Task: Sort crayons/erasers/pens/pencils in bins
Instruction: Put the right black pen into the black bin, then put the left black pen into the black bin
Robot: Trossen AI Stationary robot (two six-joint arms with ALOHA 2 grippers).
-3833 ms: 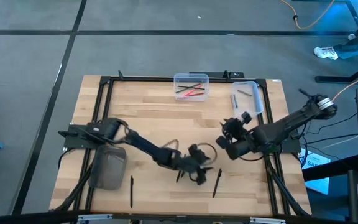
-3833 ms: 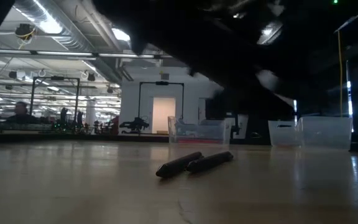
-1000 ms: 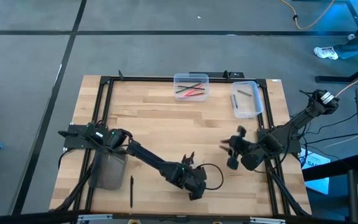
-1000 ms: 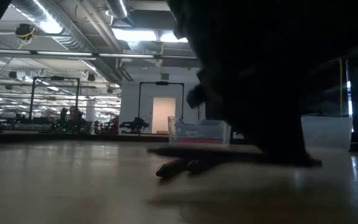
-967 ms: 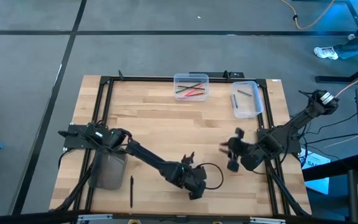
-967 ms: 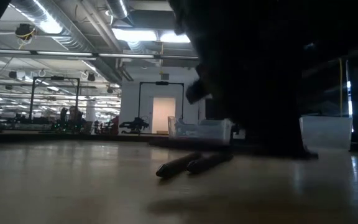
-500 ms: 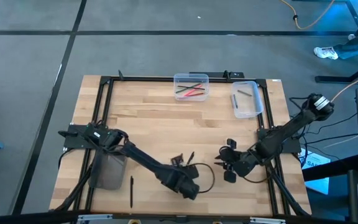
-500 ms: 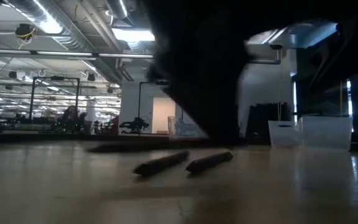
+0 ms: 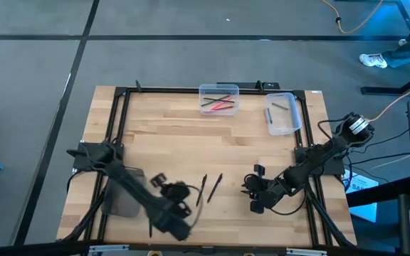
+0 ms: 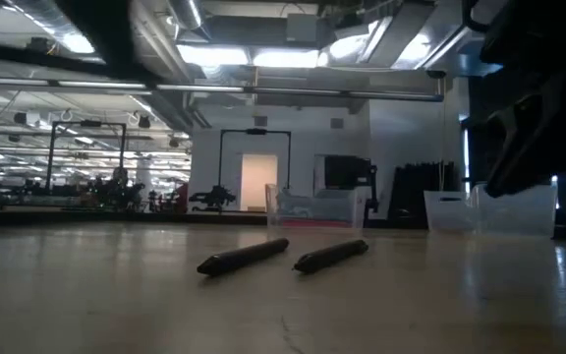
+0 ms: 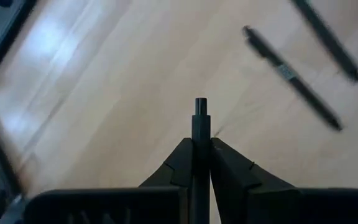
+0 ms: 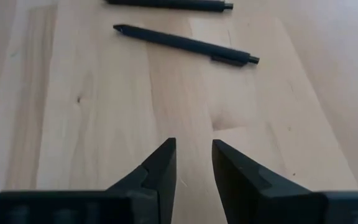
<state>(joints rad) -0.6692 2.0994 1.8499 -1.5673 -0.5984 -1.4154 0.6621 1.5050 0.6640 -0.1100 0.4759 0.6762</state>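
Pale butcher-block wood (image 9: 191, 135) framed in black rail fills my overhead feed.

My left gripper (image 11: 201, 149) is pinched tight on a slim black pen (image 11: 201, 124). The barrel runs up between the two dark fingers (image 11: 179, 165) and its blunt tip sticks out past them, clear of the wood. From above I see that gripper (image 9: 171, 203) well above the near-left part of the table, beside the smoky dark grey translucent tub (image 9: 124, 193) at the left edge. One more thin dark stick (image 9: 150, 226) lies on the wood just by that tub; I cannot tell if it is a pen or a pencil.

Just beyond the gripper two loose black pens lie side by side, near each other but apart: the left one (image 9: 203, 189) and the right one (image 9: 215, 188). At table height they show as two dark rods (image 10: 244, 256) (image 10: 331, 255).

My right gripper (image 12: 191, 165) hovers over bare wood with its fingers a narrow gap apart and nothing between them, facing those two pens; overhead it sits right of the table's middle.

At the far edge stands a clear colourless tub (image 9: 219, 99) holding red and dark sticks. Another clear tub (image 9: 282, 112) at the far right holds a couple of short dark grey pieces.
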